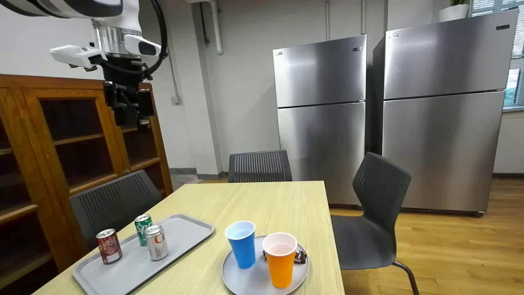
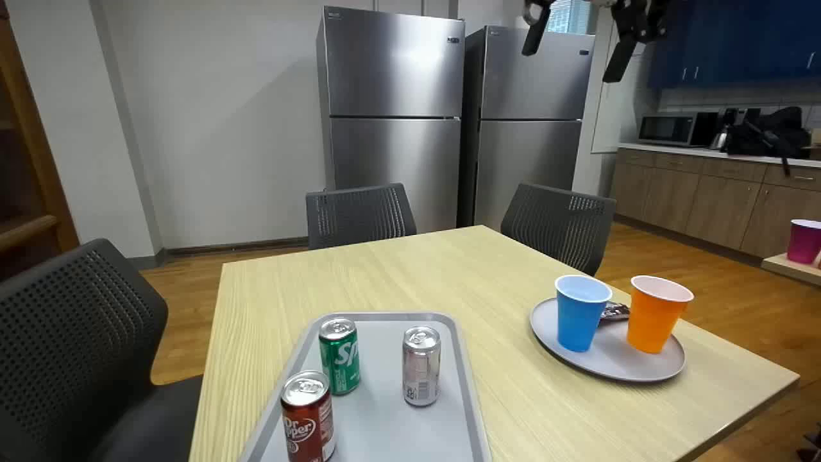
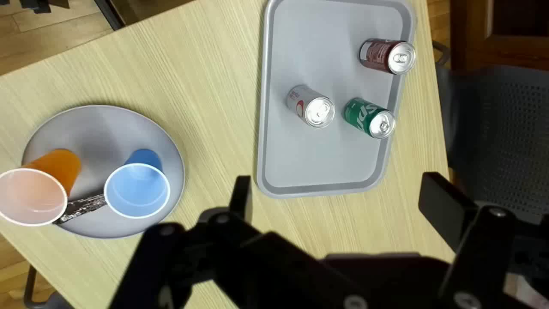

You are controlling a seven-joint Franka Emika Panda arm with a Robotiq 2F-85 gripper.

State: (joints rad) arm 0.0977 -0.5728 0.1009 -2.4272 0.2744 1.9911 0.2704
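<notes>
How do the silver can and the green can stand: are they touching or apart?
Apart. In an exterior view, bare tray shows plainly between the silver can and the green can.

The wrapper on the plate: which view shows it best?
The wrist view: a long stretch of wrapper shows between blue cup and orange cup. Both exterior views show less, cups partly blocking it.

Bright, even indoor light fills both exterior views, and daylight glows at the window [image 1: 516, 82]. Glare streaks the steel refrigerators [image 1: 321, 78], a soft diagonal shadow crosses the wall [image 2: 237, 102], and upright lines lean near the frame edges. In the wrist view, the can tops [image 3: 319, 112] flare white, while the gripper [image 3: 336, 189] stands black, blurred and short of detail.
</notes>
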